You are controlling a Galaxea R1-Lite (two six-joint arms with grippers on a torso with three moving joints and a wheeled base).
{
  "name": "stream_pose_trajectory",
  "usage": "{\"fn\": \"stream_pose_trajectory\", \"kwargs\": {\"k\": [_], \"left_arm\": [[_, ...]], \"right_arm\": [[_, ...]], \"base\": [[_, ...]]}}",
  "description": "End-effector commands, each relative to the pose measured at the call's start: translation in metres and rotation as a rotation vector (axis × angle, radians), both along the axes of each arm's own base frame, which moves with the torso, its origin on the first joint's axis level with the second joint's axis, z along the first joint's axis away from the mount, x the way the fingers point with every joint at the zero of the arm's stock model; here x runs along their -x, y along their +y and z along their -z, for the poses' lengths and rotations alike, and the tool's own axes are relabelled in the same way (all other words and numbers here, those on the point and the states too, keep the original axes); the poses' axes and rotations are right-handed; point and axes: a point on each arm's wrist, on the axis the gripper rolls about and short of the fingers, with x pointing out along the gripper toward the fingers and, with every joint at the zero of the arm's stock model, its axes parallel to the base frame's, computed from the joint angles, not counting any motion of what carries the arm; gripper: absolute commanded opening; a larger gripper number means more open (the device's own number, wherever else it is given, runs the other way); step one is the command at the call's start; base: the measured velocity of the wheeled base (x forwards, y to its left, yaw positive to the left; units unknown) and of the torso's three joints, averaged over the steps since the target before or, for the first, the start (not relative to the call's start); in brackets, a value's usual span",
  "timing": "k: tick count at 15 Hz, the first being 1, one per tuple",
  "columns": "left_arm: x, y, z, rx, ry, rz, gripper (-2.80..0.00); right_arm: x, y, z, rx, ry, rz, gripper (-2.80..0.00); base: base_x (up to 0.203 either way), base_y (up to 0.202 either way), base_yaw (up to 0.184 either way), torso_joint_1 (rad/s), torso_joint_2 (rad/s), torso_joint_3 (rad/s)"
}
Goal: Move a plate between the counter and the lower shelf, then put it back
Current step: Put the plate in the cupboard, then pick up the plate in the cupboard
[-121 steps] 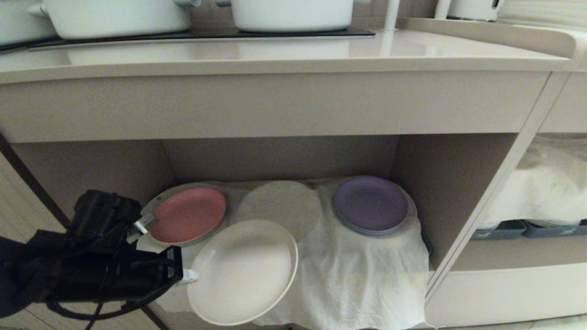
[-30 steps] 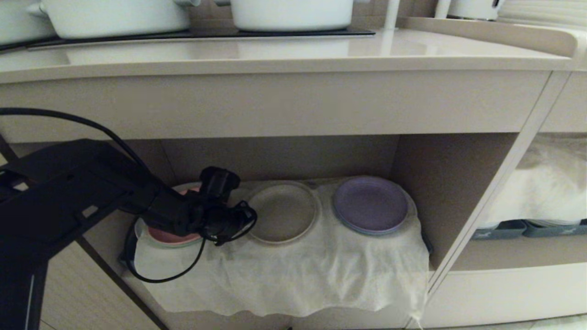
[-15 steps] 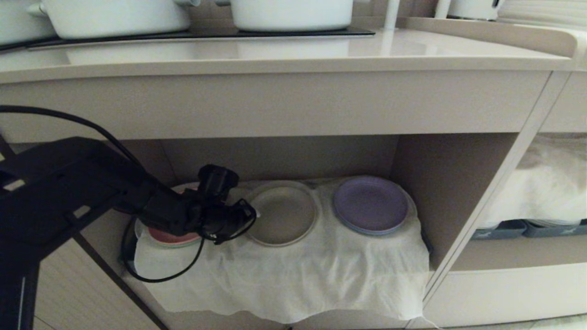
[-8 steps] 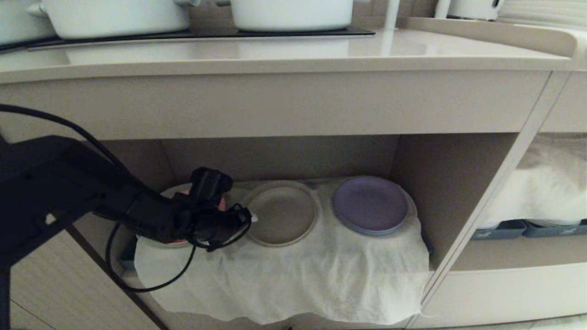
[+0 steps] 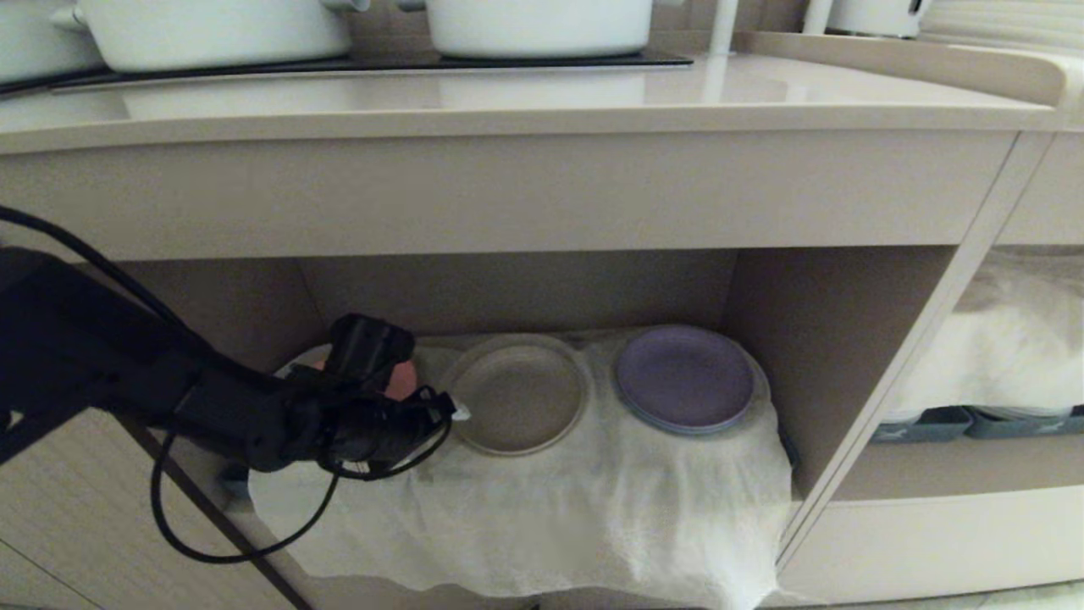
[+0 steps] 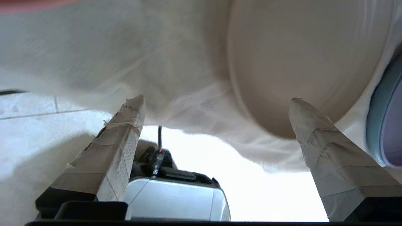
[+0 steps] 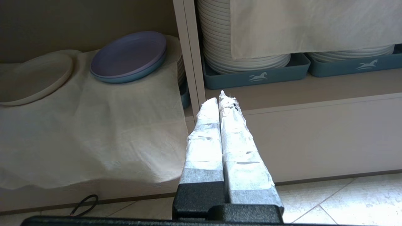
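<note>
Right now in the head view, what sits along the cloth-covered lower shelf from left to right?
Left gripper, open, over the pink plate → cream plate → purple plate, all on the white cloth of the lower shelf.

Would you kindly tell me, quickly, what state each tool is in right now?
Left tool: open, holding nothing, beside the plate on the lower shelf.
Right tool: shut, empty, parked apart from the shelf.
</note>
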Motion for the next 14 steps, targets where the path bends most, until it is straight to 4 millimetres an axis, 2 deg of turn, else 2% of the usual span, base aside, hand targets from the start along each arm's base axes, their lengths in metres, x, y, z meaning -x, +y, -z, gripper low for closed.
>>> {"fn": "stream_pose_trajectory", "kwargs": {"k": [1,13,14], "left_arm": [[0.008,0.002,-0.008,0.005,-0.015,0.005,0.0],[0.076,0.025,-0.024,-0.067,-0.033,0.099,0.0],[0.084,0.028,-0.024,-0.074,-0.032,0.108,-2.8]], "right_arm": [[0.0,0.0,0.0,0.0,-0.001,0.0,-2.8],[0.0,0.0,0.0,0.0,0.001,0.0,-2.8],[0.0,0.0,0.0,0.0,-0.001,0.0,-2.8]], "base": [[0.0,0.0,0.0,0.0,0.0,0.0],[0.0,0.0,0.0,0.0,0.0,0.0],[0.0,0.0,0.0,0.0,0.0,0.0]]}}
